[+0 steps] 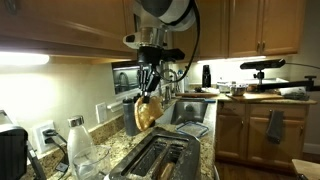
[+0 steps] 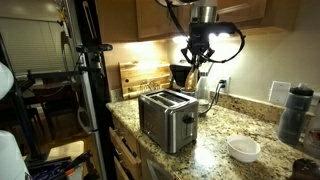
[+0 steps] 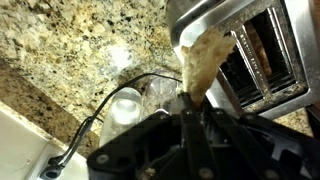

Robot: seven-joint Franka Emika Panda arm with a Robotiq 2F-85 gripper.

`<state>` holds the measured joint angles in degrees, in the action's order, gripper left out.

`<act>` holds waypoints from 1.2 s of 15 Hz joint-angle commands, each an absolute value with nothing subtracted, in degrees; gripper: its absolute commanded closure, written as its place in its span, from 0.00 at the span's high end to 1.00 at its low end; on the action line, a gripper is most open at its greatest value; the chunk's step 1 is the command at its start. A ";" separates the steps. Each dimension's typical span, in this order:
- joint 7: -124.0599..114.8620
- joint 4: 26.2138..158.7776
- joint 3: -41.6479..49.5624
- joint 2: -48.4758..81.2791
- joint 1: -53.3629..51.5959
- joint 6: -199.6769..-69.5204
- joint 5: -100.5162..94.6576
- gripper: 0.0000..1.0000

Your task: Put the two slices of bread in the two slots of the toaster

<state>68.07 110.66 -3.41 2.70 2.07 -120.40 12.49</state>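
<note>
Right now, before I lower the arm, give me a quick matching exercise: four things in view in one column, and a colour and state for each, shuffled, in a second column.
Things:
1. bread slice
2. toaster
3. bowl
4. bottle

Colour and state:
A. white, sitting on the counter
B. tan, held in the gripper, off the counter
C. dark, standing upright on the counter
D. shiny silver, standing on the counter

Pairs: 1-B, 2-D, 3-A, 4-C.
</note>
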 commanded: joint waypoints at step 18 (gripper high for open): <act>76.04 110.63 -3.51 4.66 0.75 -113.74 18.26 0.09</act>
